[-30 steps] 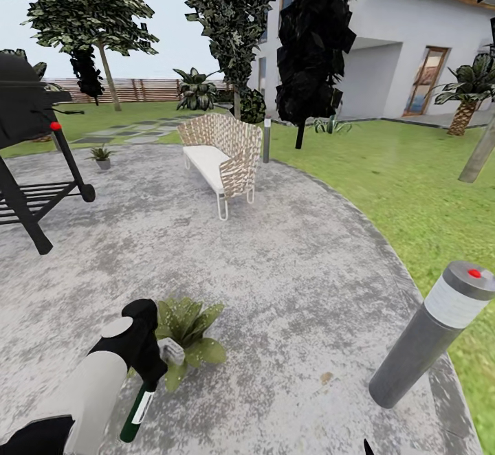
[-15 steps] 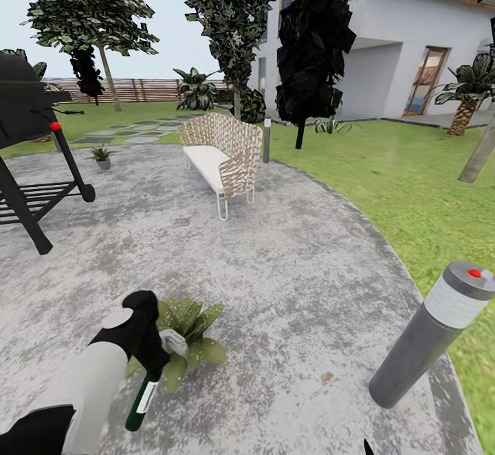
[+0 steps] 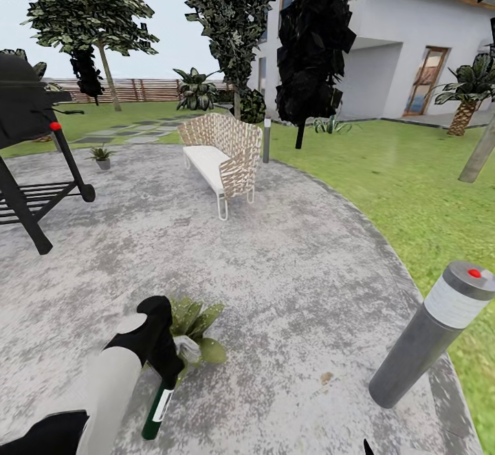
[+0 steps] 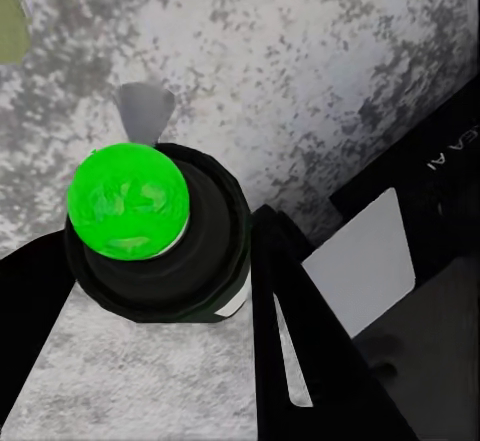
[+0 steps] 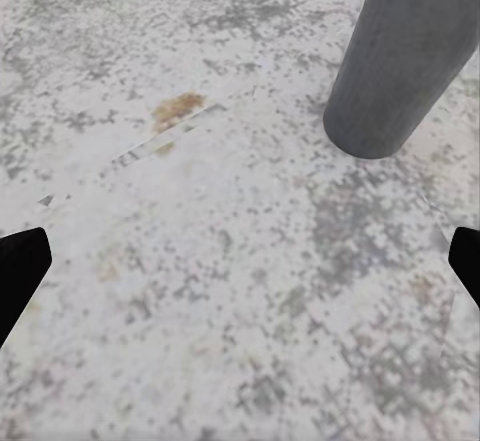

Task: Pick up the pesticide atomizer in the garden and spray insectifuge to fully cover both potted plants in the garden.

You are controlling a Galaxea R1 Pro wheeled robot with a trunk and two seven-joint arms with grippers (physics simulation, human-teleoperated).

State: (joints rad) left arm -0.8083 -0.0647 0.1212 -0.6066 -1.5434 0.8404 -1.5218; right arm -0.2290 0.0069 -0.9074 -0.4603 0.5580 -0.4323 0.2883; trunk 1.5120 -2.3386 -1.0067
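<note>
Left end effector point(image 3: 167, 365) clamped on the pesticide atomizer point(image 3: 157, 410), held just beside the near broad-leaved potted plant point(image 3: 196, 335) for spraying; right end effector point(image 5: 240, 261) spread wide, empty, over the patio point(image 3: 275, 269).

Two small green potted plants in pale grey pots stand on the grey mottled stone patio point(image 3: 289, 283): a broad-leaved one point(image 3: 196, 328) well in front of the woven wicker bench point(image 3: 223, 152), and a spikier one point(image 3: 102, 156) to the bench's left. There are one slim dark green bottle with a white label point(image 3: 157, 410), one black grill point(image 3: 27, 146), one bench, and two grey bollard lamps point(image 3: 430, 335) point(image 3: 267, 140).
</note>
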